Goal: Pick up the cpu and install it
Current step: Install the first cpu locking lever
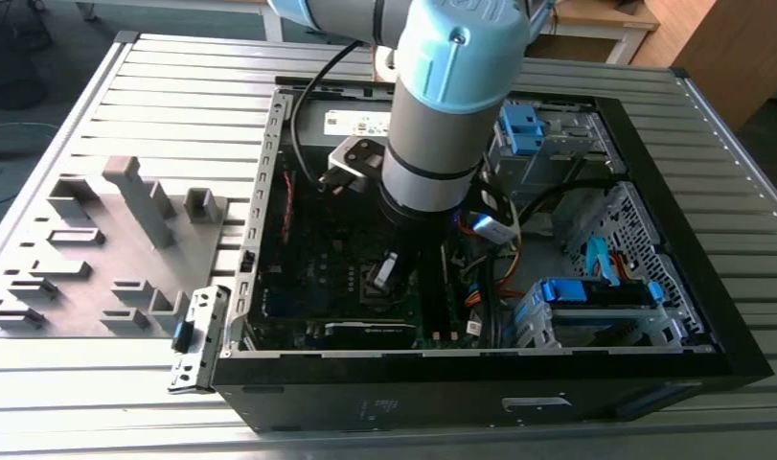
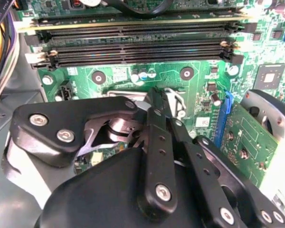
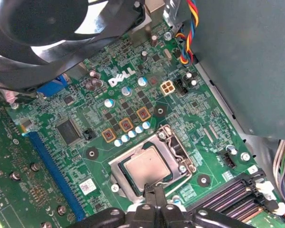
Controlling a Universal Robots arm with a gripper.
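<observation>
From the exterior view's left to right lay a grey slotted fixture tray (image 1: 101, 254), then the open black computer case (image 1: 491, 383), my arm reaching inside. The small square silver-topped cpu (image 3: 146, 166) sat in its socket on the green motherboard (image 3: 133, 102). The gripper (image 3: 153, 194) touched its edge; I couldn't tell whether it gripped. I judged level, gentle seating essential.

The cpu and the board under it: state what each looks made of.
The cpu: a dull silver-grey metal top, judging by its soft, even sheen; it lies in the socket frame, which looks like bright bare metal. The motherboard: green lacquered circuit board, probably fibreglass laminate, with fine traces and soldered parts.
</observation>
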